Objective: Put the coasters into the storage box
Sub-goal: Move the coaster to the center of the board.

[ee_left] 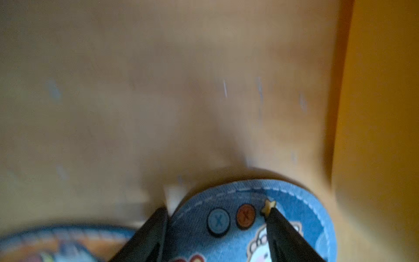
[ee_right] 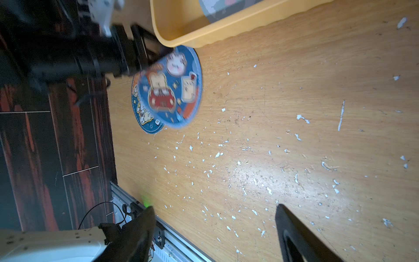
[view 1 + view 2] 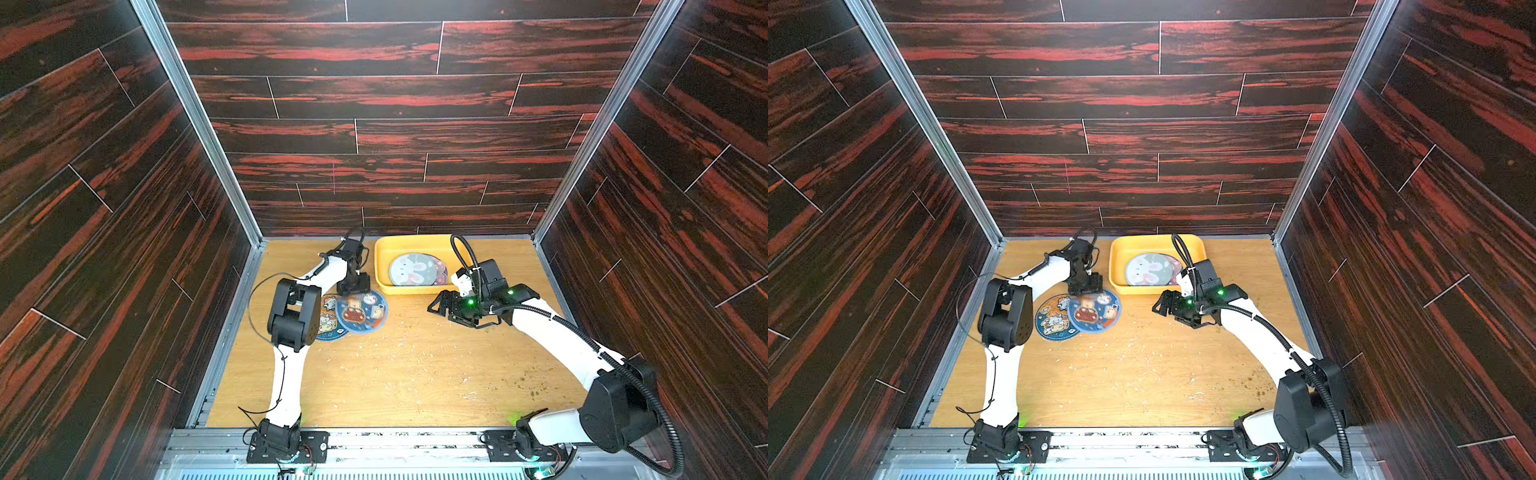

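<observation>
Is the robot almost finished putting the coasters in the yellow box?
No, about half done. Done: a rabbit coaster lies in the storage box, with another peeking from under it. In hand: the left gripper stands open over the top blue coaster, not gripping it. Left: that one and the lower blue coaster it overlaps, both on the table. The right gripper is open and empty.

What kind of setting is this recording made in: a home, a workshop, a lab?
Probably a lab test booth, not a home: wood-print wall panels in aluminium framing box in a scuffed tabletop, and two robot arms bolted to a metal rail.
</observation>
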`<state>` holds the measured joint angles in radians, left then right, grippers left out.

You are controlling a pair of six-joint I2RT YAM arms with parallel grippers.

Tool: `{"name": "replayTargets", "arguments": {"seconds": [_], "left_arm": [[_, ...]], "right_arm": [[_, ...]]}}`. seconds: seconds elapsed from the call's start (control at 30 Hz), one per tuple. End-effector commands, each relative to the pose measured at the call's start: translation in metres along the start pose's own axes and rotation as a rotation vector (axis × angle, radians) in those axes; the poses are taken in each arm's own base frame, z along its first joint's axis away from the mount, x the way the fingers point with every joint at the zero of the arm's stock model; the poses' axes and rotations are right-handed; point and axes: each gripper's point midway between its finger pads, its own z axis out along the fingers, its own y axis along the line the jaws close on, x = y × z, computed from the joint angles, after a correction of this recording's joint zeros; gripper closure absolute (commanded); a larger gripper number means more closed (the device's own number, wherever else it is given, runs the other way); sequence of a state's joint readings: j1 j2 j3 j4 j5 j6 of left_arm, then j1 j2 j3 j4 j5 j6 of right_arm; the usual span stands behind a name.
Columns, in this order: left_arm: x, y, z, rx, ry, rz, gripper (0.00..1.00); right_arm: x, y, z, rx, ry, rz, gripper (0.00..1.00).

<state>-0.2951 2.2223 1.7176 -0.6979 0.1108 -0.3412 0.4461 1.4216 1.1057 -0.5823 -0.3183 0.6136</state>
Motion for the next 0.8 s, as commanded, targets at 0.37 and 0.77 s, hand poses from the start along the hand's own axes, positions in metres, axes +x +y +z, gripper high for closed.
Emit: {"name": "replayTargets", "arguments": {"seconds": [0.37,0.77], "left_arm": [[0.091,-0.026,-0.005,0.049,0.165,-0.009,0.28],[0.145,-0.046,-0.025,0.096,0.193,-0.053,0.28]], "right_arm": [[0.008,0.008,0.001,-0.008,0.018,-0.019,0.16],[0.015,0.006,0.013,-0.009,0.046,-0.027,0.16]]}}
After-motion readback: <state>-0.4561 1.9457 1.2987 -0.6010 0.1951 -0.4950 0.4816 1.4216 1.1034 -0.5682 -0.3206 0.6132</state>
